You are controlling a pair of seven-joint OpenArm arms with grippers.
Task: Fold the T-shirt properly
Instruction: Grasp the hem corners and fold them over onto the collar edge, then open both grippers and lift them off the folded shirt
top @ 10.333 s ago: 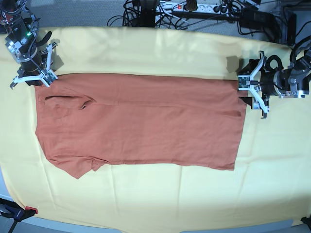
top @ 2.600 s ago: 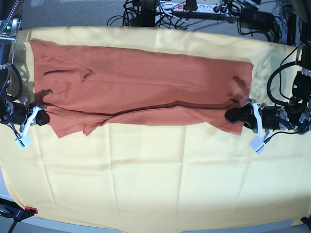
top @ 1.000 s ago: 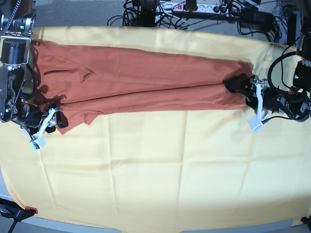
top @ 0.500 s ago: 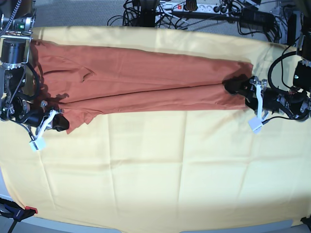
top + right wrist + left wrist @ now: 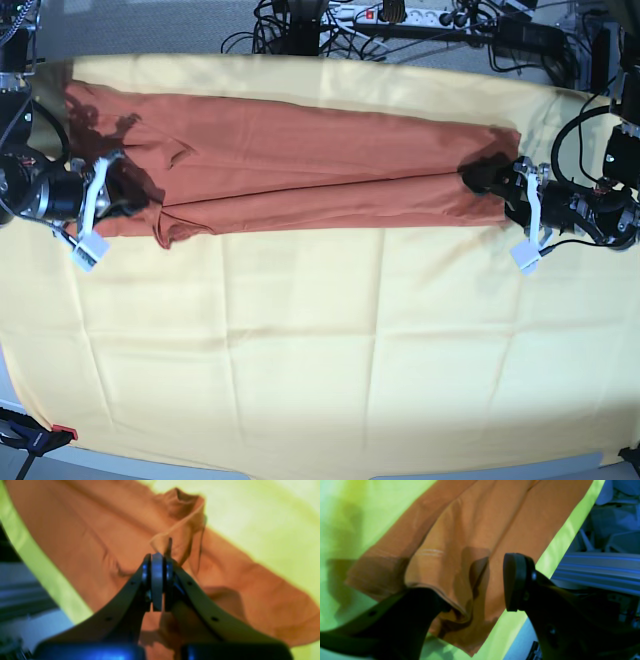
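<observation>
Base view shows the T-shirt [image 5: 300,165] folded lengthwise into a long band at the far side of the yellow cloth [image 5: 320,350], so both arms work its ends. Right fingers [image 5: 157,580] are clenched together, apparently holding the fabric (cloth bunches just beyond); left fingers [image 5: 515,580] stand spread over the hem, released.

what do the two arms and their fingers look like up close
Both arms are black metal with loose black cables looped around the wrists. The left gripper and right gripper each have dark curved fingers ending in flat rounded pads, with small screw holes along the sides. White plastic brackets sit behind the fingers in the base view.
</observation>
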